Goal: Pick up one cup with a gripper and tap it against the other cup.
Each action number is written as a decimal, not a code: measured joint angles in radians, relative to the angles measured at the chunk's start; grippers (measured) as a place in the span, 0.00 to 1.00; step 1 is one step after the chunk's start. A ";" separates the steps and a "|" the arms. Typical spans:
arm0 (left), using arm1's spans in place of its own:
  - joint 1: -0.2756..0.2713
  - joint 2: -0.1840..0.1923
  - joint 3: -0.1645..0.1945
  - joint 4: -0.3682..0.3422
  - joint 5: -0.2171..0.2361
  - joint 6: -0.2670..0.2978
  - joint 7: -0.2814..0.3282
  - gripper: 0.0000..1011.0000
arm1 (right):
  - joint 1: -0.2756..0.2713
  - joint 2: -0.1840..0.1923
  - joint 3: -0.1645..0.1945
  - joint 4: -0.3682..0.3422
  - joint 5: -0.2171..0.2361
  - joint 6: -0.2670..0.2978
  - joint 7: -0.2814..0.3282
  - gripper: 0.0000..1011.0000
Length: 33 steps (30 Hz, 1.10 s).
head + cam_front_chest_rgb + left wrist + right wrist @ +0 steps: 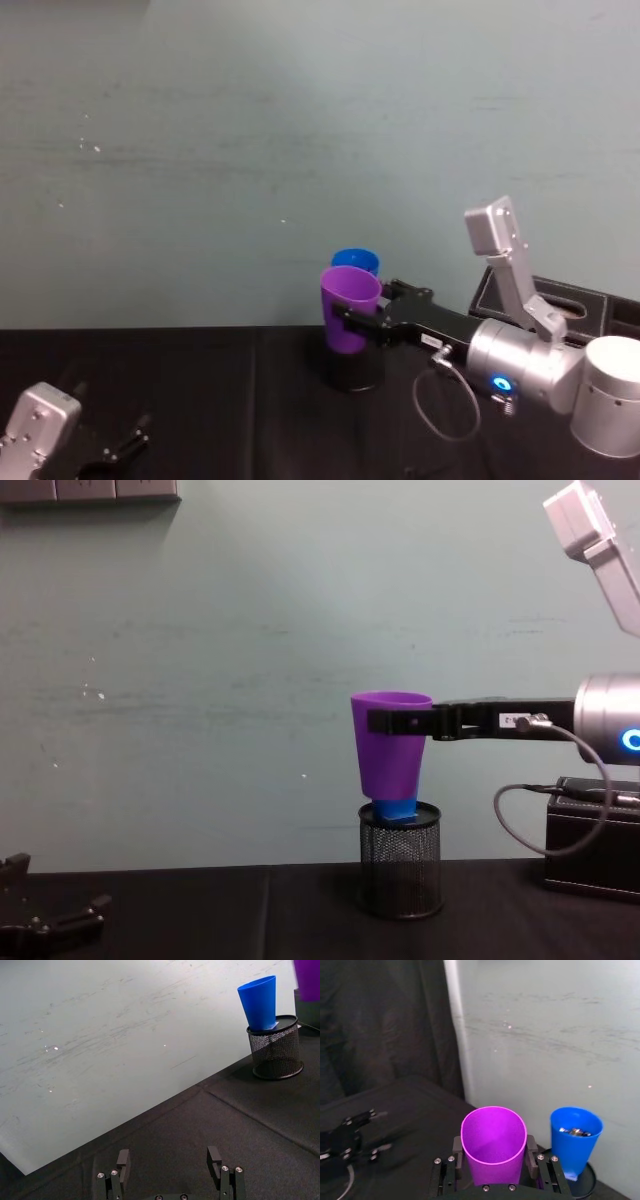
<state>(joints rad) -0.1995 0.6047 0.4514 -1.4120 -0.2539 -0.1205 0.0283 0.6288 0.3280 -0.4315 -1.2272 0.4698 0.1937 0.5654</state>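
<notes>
The purple cup (350,308) hangs in the air, upright, with my right gripper (352,322) shut on it; its black fingers (457,1147) clamp it on both sides. In the right wrist view the purple cup (493,1146) is close beside the blue cup (574,1144), with a small gap between them. The blue cup (397,808) stands upright on an upturned black mesh pen holder (400,872), and the purple cup (390,746) covers most of it in the chest view. My left gripper (169,1160) rests open low at the near left, far from both cups (257,1002).
A black box (560,300) stands on the table at the right, behind my right arm, with a grey cable (520,825) looping below the wrist. A pale wall rises right behind the black table (200,400).
</notes>
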 joint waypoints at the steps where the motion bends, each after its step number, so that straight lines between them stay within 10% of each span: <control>1: 0.000 0.000 0.000 0.000 0.000 0.000 0.000 0.99 | -0.014 0.013 -0.002 -0.028 0.005 0.011 0.001 0.72; 14: 0.000 0.000 0.000 0.000 0.000 0.000 0.000 0.99 | -0.122 0.097 -0.017 -0.189 0.060 0.082 -0.002 0.72; 33: 0.000 0.000 0.000 0.000 0.000 0.000 0.000 0.99 | -0.146 0.132 -0.049 -0.219 0.086 0.090 -0.014 0.72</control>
<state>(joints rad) -0.1995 0.6047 0.4514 -1.4120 -0.2539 -0.1205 0.0283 0.4830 0.4604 -0.4802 -1.4466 0.5559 0.2839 0.5515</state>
